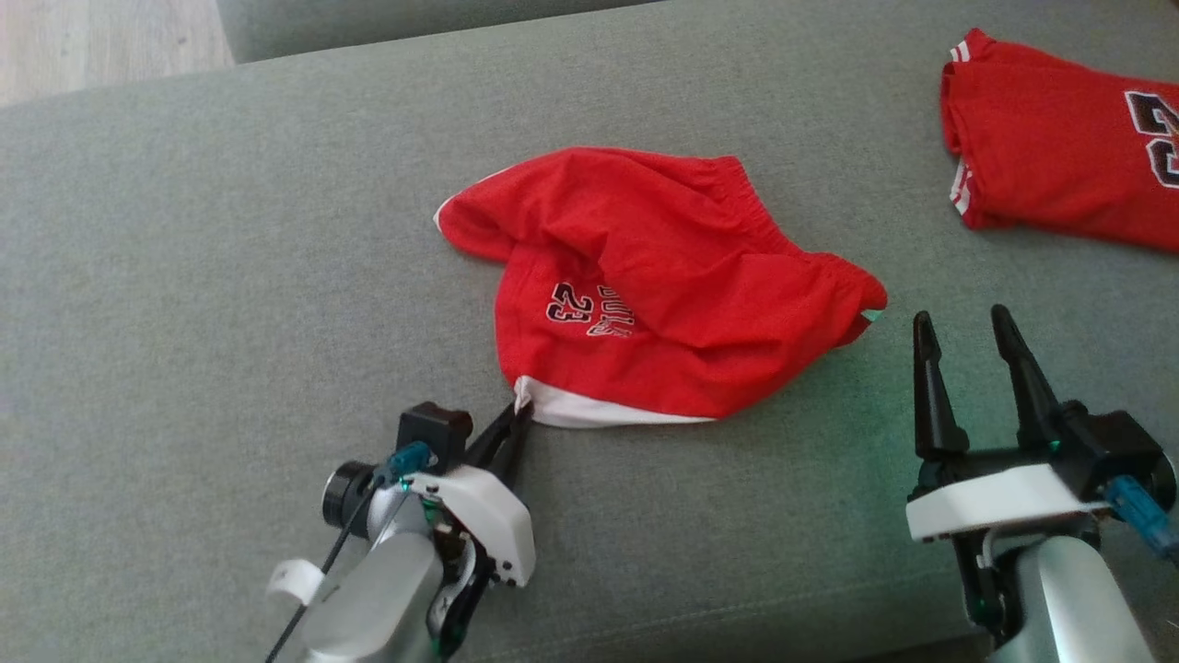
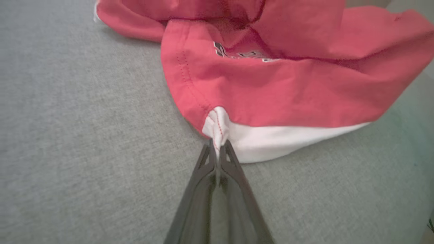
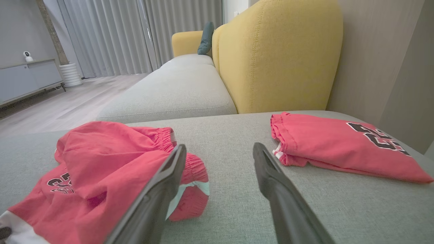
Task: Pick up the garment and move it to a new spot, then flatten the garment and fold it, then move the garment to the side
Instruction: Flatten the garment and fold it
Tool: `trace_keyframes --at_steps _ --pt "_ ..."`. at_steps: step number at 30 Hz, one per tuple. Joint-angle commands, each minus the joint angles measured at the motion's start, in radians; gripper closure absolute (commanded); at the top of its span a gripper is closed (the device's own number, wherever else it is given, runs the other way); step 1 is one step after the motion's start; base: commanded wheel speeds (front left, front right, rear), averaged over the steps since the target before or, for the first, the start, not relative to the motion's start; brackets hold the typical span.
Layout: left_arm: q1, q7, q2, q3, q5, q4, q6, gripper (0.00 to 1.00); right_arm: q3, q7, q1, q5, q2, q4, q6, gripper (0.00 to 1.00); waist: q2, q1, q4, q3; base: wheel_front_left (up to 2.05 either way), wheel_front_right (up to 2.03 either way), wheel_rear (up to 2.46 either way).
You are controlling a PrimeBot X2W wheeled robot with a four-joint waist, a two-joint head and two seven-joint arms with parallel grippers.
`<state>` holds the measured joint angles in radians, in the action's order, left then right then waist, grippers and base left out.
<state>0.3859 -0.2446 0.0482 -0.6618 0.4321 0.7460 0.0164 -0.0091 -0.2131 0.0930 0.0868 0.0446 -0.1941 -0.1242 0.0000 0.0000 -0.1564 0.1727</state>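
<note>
Left claw (image 1: pixel 523 408) clamps garment (image 1: pixel 663 267) by white corner, long axis left-right, right claw (image 1: pixel 961 322) spread

Soft, even indoor light, faint shadows. Green tint nr right gripper (image 1: pixel 961 315). Wrist views washed-out, slightly blurry, edges stretched.
</note>
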Motion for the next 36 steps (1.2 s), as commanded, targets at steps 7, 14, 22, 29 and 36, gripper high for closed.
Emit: trace_keyframes --at_steps 7,14,22,29,36 --pt "0.014 -0.017 0.019 0.090 0.001 -0.119 -0.025 1.00 0.002 0.011 0.029 -0.046 0.006 0.005 -0.007 0.00 0.0000 0.0000 0.030 -0.003 0.00 0.00 0.00" --pt "-0.045 -0.017 0.048 0.134 -0.007 -0.185 -0.039 1.00 0.000 0.044 0.016 -0.103 0.006 -0.069 -0.007 0.00 0.0000 0.0000 0.063 0.000 0.00 0.00 0.00" --pt "-0.055 -0.017 0.047 0.152 -0.016 -0.207 -0.041 1.00 0.063 0.056 0.072 -0.165 0.006 -0.193 -0.007 0.00 0.0000 0.0000 0.089 0.012 0.00 0.00 0.00" --pt "-0.063 -0.017 0.043 0.166 -0.022 -0.213 -0.039 1.00 0.108 0.023 0.103 -0.187 0.012 -0.224 -0.007 0.13 0.0000 0.0000 0.100 0.009 0.00 0.00 0.00" --pt "-0.067 -0.017 0.041 0.182 -0.027 -0.218 -0.035 1.00 0.174 0.013 0.127 -0.168 0.044 -0.228 -0.007 1.00 0.0000 0.0000 0.105 0.004 0.00 0.00 0.00"
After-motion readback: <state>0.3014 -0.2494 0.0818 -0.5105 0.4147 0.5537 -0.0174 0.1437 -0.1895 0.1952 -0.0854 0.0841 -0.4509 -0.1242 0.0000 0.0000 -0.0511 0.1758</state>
